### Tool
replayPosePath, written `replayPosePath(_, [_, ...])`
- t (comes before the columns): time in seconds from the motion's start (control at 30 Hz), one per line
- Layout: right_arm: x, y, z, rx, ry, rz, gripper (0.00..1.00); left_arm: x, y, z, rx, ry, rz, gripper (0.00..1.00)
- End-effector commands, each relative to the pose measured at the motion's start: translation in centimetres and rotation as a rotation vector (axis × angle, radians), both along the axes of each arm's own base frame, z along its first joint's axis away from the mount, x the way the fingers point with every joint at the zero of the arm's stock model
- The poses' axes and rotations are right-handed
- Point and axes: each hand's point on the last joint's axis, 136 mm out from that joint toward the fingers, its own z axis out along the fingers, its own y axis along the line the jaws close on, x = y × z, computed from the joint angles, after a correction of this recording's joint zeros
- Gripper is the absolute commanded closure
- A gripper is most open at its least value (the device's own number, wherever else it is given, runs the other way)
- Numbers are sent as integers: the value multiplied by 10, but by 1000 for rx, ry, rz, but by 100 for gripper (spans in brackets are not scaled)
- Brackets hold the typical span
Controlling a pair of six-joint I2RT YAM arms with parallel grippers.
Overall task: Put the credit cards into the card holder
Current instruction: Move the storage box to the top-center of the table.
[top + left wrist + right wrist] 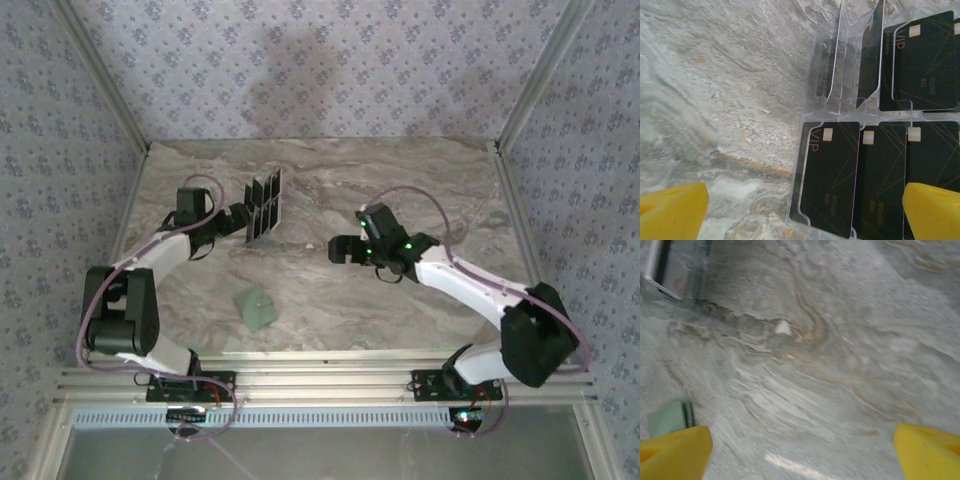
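Nearest are the two arms. The left gripper stands wide open and holds nothing, and the right gripper is also wide and empty over the marble table. A clear rack stands just in front of the left gripper. The card holder lies on the table nearer to the arm bases, apart from both grippers. In the right wrist view its corner is beside one yellow fingertip. The credit cards stand in the rack in two rows.
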Motion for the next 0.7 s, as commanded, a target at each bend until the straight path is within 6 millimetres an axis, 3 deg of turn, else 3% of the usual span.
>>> replayPosePath(0.0, [11, 22, 3, 2, -1, 13, 5, 24, -14, 19, -68, -86, -30, 0])
replayPosePath(0.23, [25, 32, -6, -12, 31, 19, 5, 42, -33, 12, -137, -125, -80, 0])
replayPosePath(0.67, [32, -6, -11, 1, 43, -66, 4, 57, -51, -8, -181, -132, -122, 0])
